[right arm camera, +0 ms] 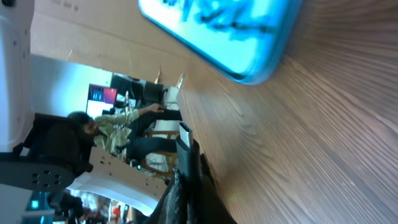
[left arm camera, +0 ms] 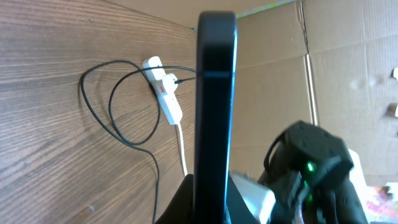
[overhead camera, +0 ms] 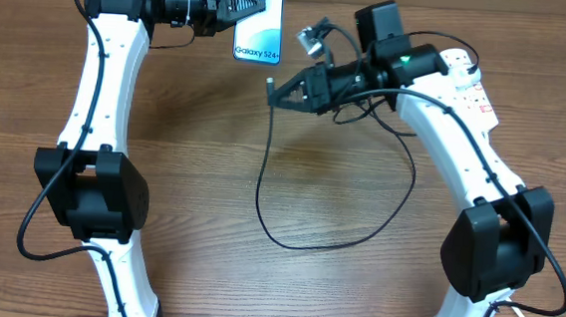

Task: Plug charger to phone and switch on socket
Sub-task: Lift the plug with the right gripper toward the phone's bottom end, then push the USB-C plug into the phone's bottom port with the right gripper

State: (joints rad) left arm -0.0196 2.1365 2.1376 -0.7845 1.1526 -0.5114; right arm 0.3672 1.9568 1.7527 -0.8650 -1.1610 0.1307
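Observation:
My left gripper (overhead camera: 236, 5) is shut on the phone (overhead camera: 260, 17), a slim handset with a white and pale blue screen and dark text, held at the far edge of the table. In the left wrist view the phone (left arm camera: 215, 112) shows edge-on between the jaws (left arm camera: 211, 199). My right gripper (overhead camera: 276, 92) is shut on the connector end of the thin black charger cable (overhead camera: 262, 177), just below the phone. In the right wrist view the connector tip (right arm camera: 185, 140) sticks out of the jaws (right arm camera: 186, 180), pointing towards the phone's lower edge (right arm camera: 230, 37), with a gap between them. The white socket strip (overhead camera: 473, 87) lies behind the right arm.
The black cable loops across the middle of the wooden table (overhead camera: 337, 244) and runs back to the socket. In the left wrist view the socket (left arm camera: 165, 93) has the black plug in it and a white cord (left arm camera: 182, 149). Cardboard walls (left arm camera: 348, 62) stand behind the table.

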